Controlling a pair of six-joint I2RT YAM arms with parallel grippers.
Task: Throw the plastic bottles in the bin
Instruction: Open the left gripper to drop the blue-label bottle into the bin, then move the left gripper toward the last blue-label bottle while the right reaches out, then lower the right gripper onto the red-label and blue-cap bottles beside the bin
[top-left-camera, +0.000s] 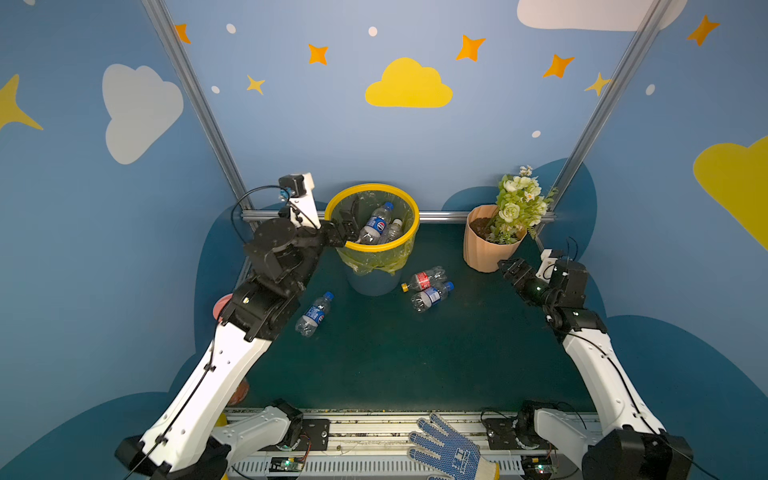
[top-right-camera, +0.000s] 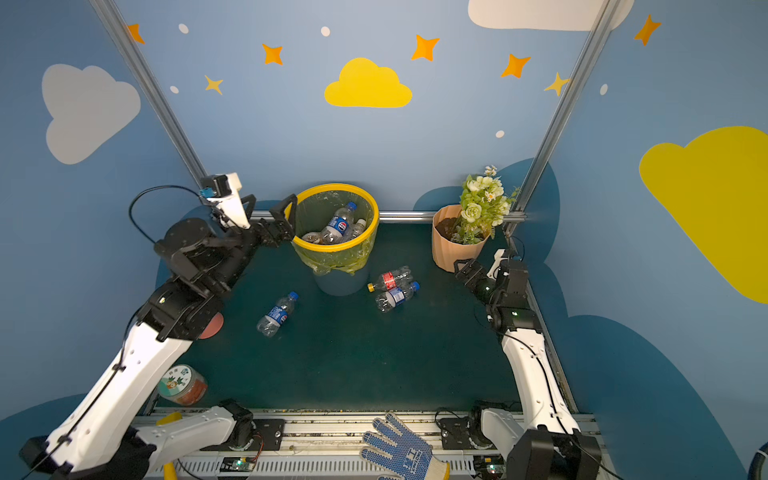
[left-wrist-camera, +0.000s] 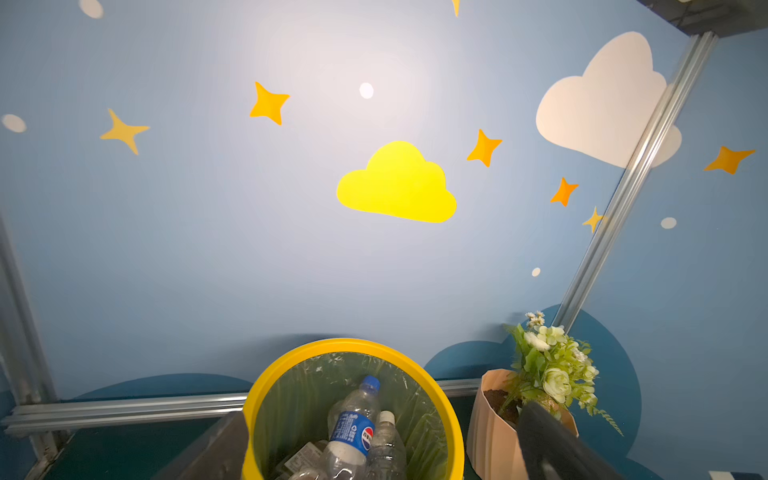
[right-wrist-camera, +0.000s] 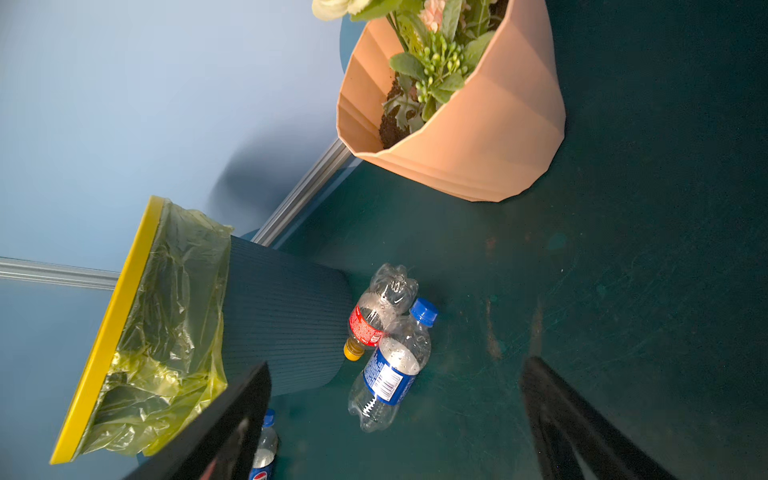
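Left gripper (top-right-camera: 269, 208), jaws wide and empty, hovers at the rim of the bin (top-right-camera: 332, 248); right gripper (top-right-camera: 463, 266), also open and empty, is by the flower pot. Careless withdrawal could snag the liner (top-right-camera: 336, 262), toppling the bin.

Pepsi globe logo appeared on blue-labelled bottle (left-wrist-camera: 353, 432) inside bin (left-wrist-camera: 345, 344), same logo on loose bottle (top-left-camera: 314, 314), other print was unreadable.

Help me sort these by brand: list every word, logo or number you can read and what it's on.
Pepsi globe logo, wording too small to read: Pepsi bottle in the bin.
Same logo: second Pepsi bottle, lying left of the bin.
Red-label bottle: print blurred.
Barcode bottle: barcode, print unreadable.
Glove: dark mark, unreadable.
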